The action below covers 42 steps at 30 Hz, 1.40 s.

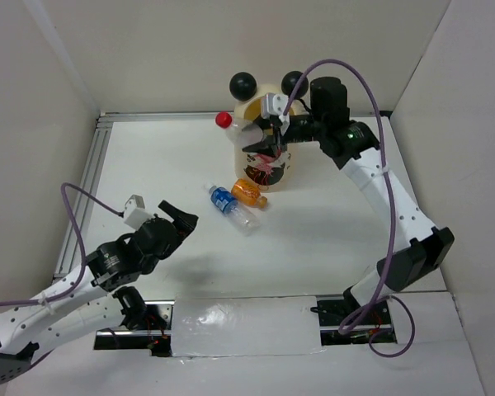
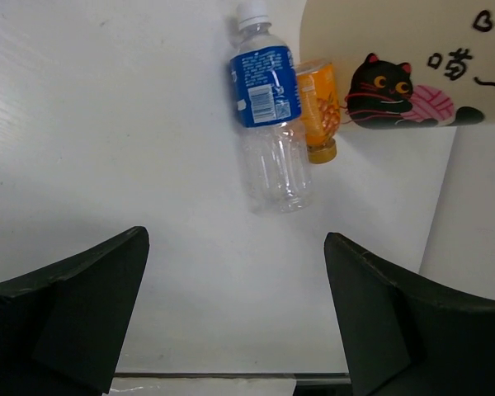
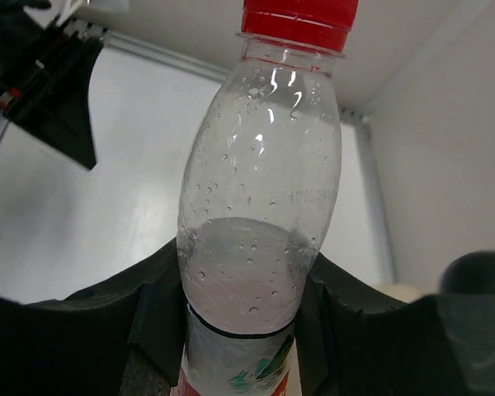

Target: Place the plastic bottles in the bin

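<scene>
Nearest the table's front edge, well short of the bin and off to its left, the left arm reaches low over the table. The left fingers are spread wide with nothing between them, and their wrist view looks toward the bin. Between those fingers and the bin, two of the plastic bottles lie on their sides on the white surface. The blue-labelled bottle is clear with a white cap and lies a little out from the bin's front. The orange bottle is shorter and lies alongside it, between it and the bin; the two appear to touch along their sides. The orange one sits just at the foot of the bin's wall, below the printed black cat with its pink ball of yarn. The bin stands upright, a cream cylinder with two black ball ears on its far rim. The right arm stretches from the right to a spot above the bin. The right fingers pinch the red-capped bottle around its lower body, just above its label. That bottle is clear, beaded with droplets inside. It is held off the table and tilted at the bin's upper left rim, its red cap jutting out past the rim to the left.
</scene>
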{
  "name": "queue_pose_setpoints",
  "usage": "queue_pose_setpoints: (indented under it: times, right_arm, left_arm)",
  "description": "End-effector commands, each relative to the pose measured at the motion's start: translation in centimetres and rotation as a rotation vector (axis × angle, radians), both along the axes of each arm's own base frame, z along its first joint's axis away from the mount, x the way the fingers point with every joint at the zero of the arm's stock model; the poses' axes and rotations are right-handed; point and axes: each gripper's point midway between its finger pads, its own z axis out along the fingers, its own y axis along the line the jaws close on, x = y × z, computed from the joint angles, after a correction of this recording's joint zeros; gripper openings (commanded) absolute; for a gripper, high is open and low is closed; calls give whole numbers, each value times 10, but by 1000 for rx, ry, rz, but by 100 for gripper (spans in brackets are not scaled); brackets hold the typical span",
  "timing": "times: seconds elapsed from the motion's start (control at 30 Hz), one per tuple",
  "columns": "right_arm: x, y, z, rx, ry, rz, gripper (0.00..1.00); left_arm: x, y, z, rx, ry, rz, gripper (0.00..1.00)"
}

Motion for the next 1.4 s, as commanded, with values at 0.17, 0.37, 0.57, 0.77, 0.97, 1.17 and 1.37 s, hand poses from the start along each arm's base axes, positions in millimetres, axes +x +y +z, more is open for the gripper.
queue_pose_setpoints:
  times: [0.17,0.37,0.57,0.77,0.97,1.17,1.37]
  right_arm:
    - [59,5,65,142,-451,158,8]
    - [120,-15,20,121,-441,168,38]
    - [139,-35,-10,108,-374,172,100]
    - [75,-46,49,127,-337,185,100]
    - [16,-77,37,116,-160,119,100]
    - [-14,-118,-8,108,-53,14,100]
    - [-15,-157,-32,100,41,-134,100]
  left_arm:
    - [21,-47,-18,-141,80,-123,100]
    - [40,-70,-27,-172,128,-171,100]
    - [69,-77,-38,-233,175,-127,100]
    - [110,-79,-71,-217,255,-70,100]
    - [162,-83,-85,-159,258,-50,100]
    - [187,-81,-125,-50,386,-29,100]
    - [176,-77,-146,46,478,-57,69]
